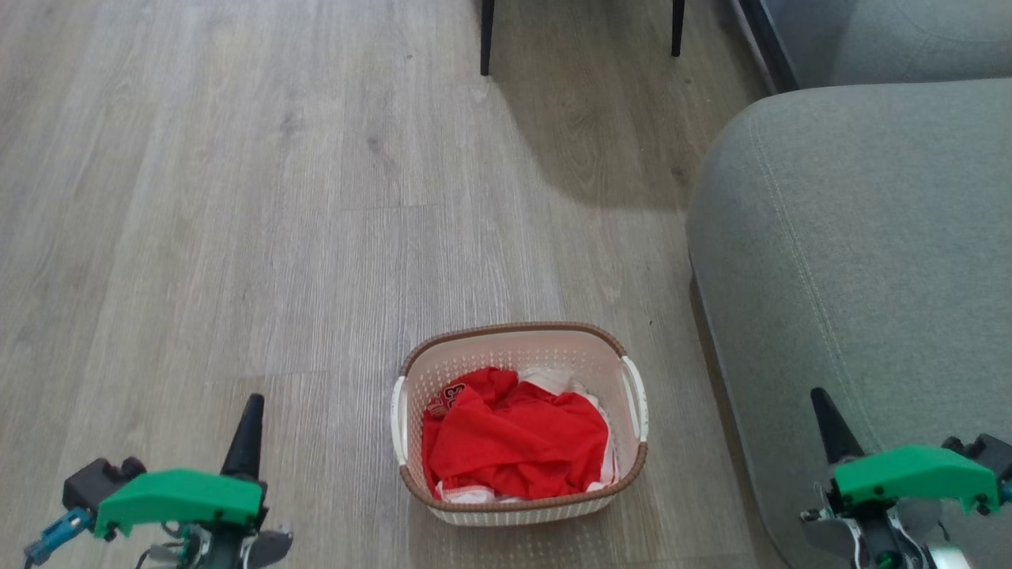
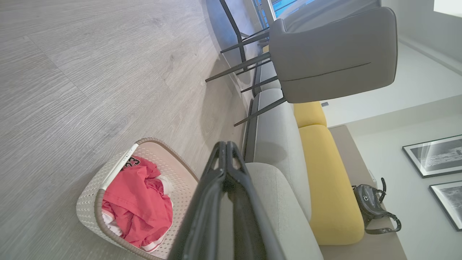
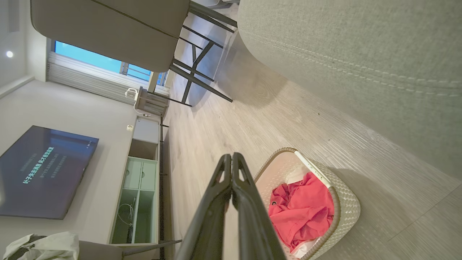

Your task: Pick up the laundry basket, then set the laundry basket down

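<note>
We are holding the left jaws and the right jaws each pressed together, tip against tip, with nothing between them; both wrist views show this plainly. The laundry basket [image 1: 514,326] is standing upright on the floor [image 1: 237,197], roughly midway between the two pairs of jaws and a little ahead of them, apart from both. One white handle [image 1: 398,419] is facing the left jaws and the other handle [image 1: 635,395] the right jaws. A red garment [image 1: 514,442] is lying heaped inside over something white.

We are judging that this scene fits two stages alike: the basket waiting to be lifted, or the basket set down again with the jaws clear of it. The pictures are not settling which.

The floor is running flat in pale wood-look planks, giving the basket a level seat. A grey sofa [image 1: 854,237] is bulging in just beside the right jaws, near the basket on that side. Farther ahead of the jaws, dark chair legs [image 1: 486,35] are standing on the planks beneath a grey chair [image 2: 335,54]. Beyond the left jaws, yellow cushions [image 2: 325,180], a dark bag [image 2: 371,206] and framed pictures [image 2: 433,155] are showing. Beyond the right jaws, a television [image 3: 43,173], a pale green cabinet [image 3: 139,202] and a window [image 3: 90,59] are lining the far wall.
</note>
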Available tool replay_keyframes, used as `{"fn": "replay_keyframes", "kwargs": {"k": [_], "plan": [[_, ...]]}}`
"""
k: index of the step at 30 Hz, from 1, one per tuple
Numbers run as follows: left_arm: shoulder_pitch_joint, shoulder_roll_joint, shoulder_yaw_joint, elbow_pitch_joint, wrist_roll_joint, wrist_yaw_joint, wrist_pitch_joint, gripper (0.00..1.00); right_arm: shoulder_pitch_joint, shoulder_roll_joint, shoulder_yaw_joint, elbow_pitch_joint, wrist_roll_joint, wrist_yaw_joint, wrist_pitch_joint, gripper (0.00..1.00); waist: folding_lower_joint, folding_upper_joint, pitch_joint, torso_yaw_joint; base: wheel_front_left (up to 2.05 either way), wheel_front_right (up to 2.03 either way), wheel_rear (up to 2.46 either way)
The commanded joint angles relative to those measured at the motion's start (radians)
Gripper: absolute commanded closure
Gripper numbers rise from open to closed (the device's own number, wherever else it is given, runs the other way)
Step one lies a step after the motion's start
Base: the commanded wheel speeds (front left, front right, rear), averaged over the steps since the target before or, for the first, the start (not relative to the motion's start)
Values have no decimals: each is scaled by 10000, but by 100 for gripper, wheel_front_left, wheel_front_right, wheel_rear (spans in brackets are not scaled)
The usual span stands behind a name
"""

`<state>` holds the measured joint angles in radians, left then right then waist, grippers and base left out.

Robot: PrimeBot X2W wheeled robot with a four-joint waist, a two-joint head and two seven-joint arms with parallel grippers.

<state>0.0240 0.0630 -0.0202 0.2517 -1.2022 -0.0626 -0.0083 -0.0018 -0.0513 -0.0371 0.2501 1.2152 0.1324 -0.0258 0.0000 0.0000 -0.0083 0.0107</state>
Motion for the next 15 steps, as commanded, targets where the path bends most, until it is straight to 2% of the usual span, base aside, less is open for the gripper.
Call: {"fn": "replay_keyframes", "kwargs": {"k": [1,15], "plan": [[-576,43,369,-243,-353,-125,99,100,-609,-200,50,-274,374,-12,132,100,0,0,6,-5,0,0,0],[-852,16,686,-177,-1791,-334,480,100,-769,-205,-141,-197,1812,-14,512,100,0,0,47,-44,0,0,0]]}}
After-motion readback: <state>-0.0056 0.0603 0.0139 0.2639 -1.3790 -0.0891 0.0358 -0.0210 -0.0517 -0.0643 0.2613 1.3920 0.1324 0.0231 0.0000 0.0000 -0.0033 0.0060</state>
